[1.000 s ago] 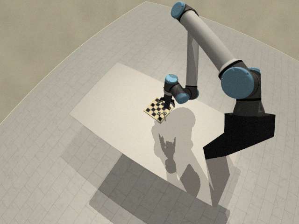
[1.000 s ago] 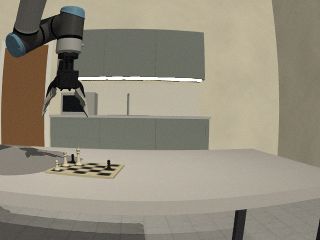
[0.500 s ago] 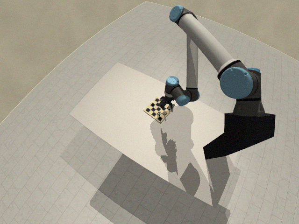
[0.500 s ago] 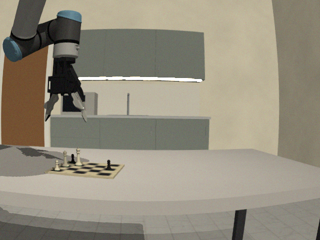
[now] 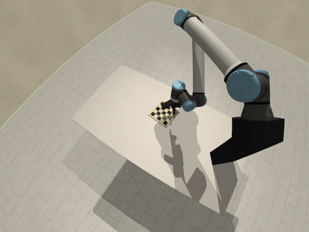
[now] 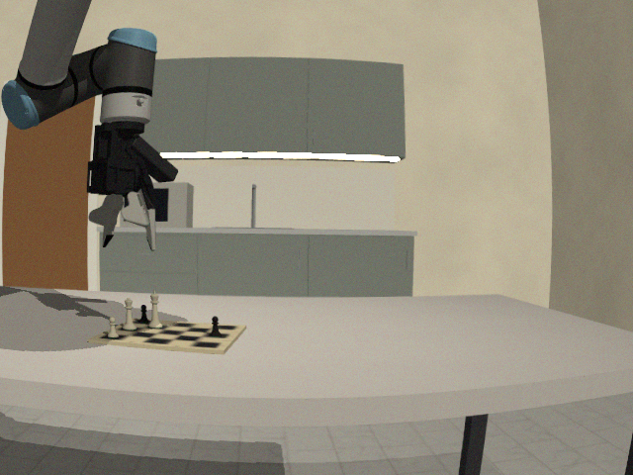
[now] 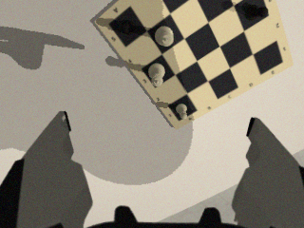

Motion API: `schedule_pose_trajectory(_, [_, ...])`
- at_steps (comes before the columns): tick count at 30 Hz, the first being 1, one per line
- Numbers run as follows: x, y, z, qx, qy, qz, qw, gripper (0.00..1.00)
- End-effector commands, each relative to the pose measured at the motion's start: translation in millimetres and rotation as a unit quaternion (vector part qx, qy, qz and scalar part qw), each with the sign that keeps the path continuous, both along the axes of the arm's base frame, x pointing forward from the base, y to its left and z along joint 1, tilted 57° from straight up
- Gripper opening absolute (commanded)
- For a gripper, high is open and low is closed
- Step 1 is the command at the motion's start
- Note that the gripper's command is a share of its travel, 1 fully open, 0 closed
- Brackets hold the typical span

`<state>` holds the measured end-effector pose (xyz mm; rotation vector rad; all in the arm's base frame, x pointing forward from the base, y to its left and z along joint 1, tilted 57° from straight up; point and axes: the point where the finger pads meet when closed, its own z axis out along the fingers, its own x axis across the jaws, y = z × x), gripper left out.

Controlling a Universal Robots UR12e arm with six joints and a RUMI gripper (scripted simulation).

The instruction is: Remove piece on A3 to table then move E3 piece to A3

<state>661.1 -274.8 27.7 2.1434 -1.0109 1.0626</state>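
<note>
A small chessboard (image 7: 195,57) lies on the table and also shows in the top view (image 5: 162,116) and the exterior view (image 6: 168,337). By the edge letters, a white bishop-like piece (image 7: 157,71) (image 6: 129,314) stands mid-way along the A column. A black pawn (image 7: 254,9) (image 6: 215,326) stands alone on the opposite edge column. A black pawn (image 7: 125,26), a tall white piece (image 7: 163,34) and a white pawn (image 7: 181,110) also stand upright. My gripper (image 7: 159,116) (image 6: 129,242) is open and empty, high above the table just off the board's A side.
The arm's base (image 5: 246,139) stands at the table's right side in the top view. The arm's shadow falls over the table beside the board. A kitchen counter (image 6: 255,260) is far behind.
</note>
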Motion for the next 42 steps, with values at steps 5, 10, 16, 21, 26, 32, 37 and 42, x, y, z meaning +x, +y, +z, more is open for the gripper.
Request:
schedule_pose_trajectory(5, [0.8, -3.5, -1.6, 0.038, -0.063, -0.051, 0.996, 1.00])
schedule_pose_trajectory(10, [0.9, -4.6, -2.0, 0.047, -0.077, -0.062, 0.994, 1.00])
schedule_pose_trajectory(16, [0.9, -4.8, -2.1, 0.048, -0.080, -0.064, 0.994, 0.25])
schedule_pose_trajectory(21, [0.9, -4.8, -2.1, 0.048, -0.080, -0.064, 0.994, 0.25])
schedule_pose_trajectory(26, [0.9, -4.8, -2.1, 0.048, -0.080, -0.064, 0.994, 0.25])
schedule_pose_trajectory(32, [0.9, -4.8, -2.1, 0.048, -0.080, -0.064, 0.994, 0.25])
schedule_pose_trajectory(37, [0.9, -4.8, -2.1, 0.048, -0.080, -0.064, 0.994, 0.25])
schedule_pose_trajectory(42, [0.9, -4.8, -2.1, 0.048, -0.080, -0.064, 0.994, 0.25])
